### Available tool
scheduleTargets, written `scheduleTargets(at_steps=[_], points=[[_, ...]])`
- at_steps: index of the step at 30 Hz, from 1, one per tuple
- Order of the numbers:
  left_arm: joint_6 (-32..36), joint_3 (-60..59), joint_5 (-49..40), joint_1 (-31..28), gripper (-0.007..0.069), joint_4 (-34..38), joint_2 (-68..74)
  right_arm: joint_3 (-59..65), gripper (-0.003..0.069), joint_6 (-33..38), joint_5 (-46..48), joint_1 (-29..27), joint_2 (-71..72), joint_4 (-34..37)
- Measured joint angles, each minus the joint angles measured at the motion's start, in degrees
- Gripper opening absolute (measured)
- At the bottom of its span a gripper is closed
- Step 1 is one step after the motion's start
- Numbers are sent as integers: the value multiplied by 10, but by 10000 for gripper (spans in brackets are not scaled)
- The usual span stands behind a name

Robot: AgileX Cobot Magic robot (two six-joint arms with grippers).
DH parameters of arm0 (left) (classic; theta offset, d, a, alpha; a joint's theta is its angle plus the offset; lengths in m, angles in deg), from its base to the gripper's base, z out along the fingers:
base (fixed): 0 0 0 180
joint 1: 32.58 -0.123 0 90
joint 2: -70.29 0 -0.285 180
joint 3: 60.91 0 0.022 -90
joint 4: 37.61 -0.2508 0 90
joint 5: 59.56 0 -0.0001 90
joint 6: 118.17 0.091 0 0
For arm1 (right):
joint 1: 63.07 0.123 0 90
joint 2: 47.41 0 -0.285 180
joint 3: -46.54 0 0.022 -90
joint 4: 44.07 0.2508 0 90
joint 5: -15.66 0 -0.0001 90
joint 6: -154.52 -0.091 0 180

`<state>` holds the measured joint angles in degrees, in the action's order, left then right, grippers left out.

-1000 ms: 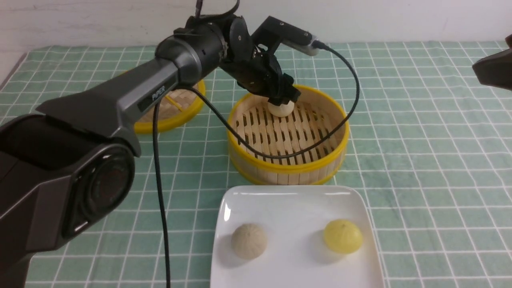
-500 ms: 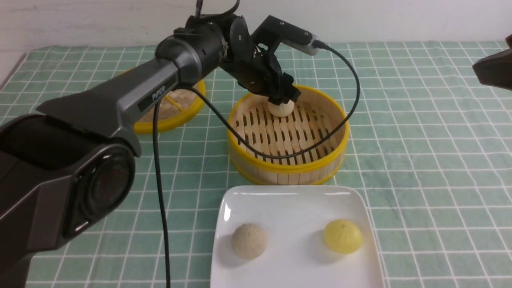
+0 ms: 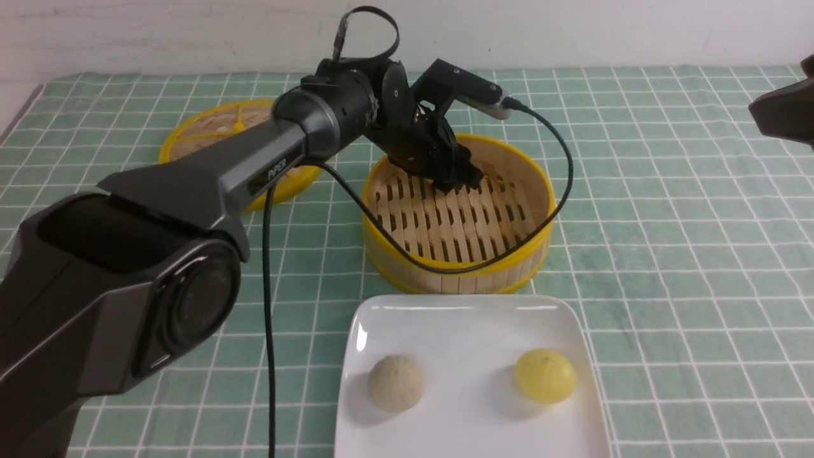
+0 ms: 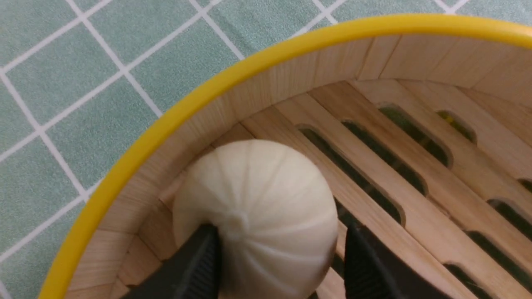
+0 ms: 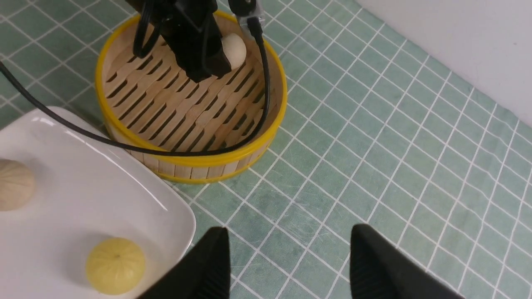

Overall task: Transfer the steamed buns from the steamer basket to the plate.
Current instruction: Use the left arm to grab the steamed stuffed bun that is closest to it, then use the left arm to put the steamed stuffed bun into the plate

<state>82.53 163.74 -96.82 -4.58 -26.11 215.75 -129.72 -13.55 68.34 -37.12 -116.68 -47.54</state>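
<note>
The steamer basket stands in the middle of the cloth, with the white plate in front of it. One pale bun sits on the slats against the basket's far wall. My left gripper reaches down inside and hides this bun in the front view. Its jaws straddle the bun, still open: one finger touches it and a thin gap shows at the other. On the plate lie a beige bun and a yellow bun. My right gripper hangs open and empty above the cloth, right of the plate.
The flat yellow-rimmed lid lies at the back left, partly behind my left arm. The arm's black cable loops over the basket's right and front rim. A green checked cloth covers the table, and a white wall runs behind.
My left gripper has dropped lower into the basket, over the pale bun, which no longer shows from the front. Its jaws have narrowed. The right arm has not moved.
</note>
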Motion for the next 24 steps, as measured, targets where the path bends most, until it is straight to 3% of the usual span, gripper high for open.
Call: scheduleTargets(at_steps=[2, 7, 10, 24], points=[[-4, 0, 4, 0, 353, -1, 0, 8, 400, 0, -6, 0, 0, 0], [-14, 0, 12, 0, 123, -1, 0, 18, 400, 9, -11, 0, 0, 0], [-14, 1, 16, 0, 36, -4, -4, 19, 400, 11, -21, 0, 0, 0], [-22, 17, -82, 0, 29, -18, -44, 21, 400, 13, -29, 0, 0, -8]])
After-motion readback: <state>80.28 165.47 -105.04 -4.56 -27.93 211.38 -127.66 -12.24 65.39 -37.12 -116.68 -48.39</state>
